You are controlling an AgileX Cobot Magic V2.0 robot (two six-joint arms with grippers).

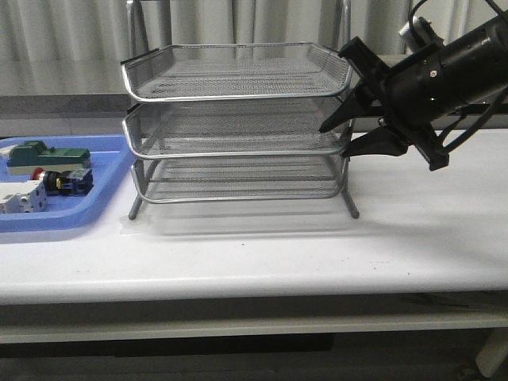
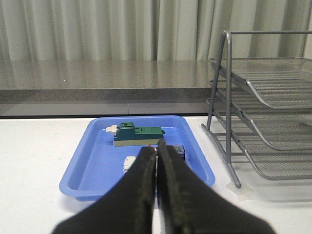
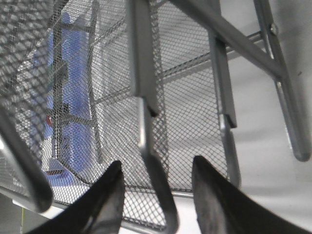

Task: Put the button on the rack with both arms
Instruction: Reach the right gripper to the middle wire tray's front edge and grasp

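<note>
The button (image 1: 59,181), red cap and blue-black block, lies in the blue tray (image 1: 103,202) between a green block and a white block. In the left wrist view only its dark block (image 2: 179,151) shows behind my fingers. My left gripper (image 2: 157,148) is shut and empty, just short of the tray; it is out of the front view. The silver three-tier wire rack (image 1: 238,119) stands mid-table. My right gripper (image 1: 343,135) is open at the rack's right end by the middle tier. In the right wrist view a rim wire of the rack (image 3: 146,131) runs between its open fingers (image 3: 155,170).
The green block (image 2: 136,134) and white block (image 2: 129,163) share the blue tray (image 2: 97,161) with the button. The rack's legs (image 2: 229,151) stand close to the tray's right side. A grey ledge and curtains run behind the table.
</note>
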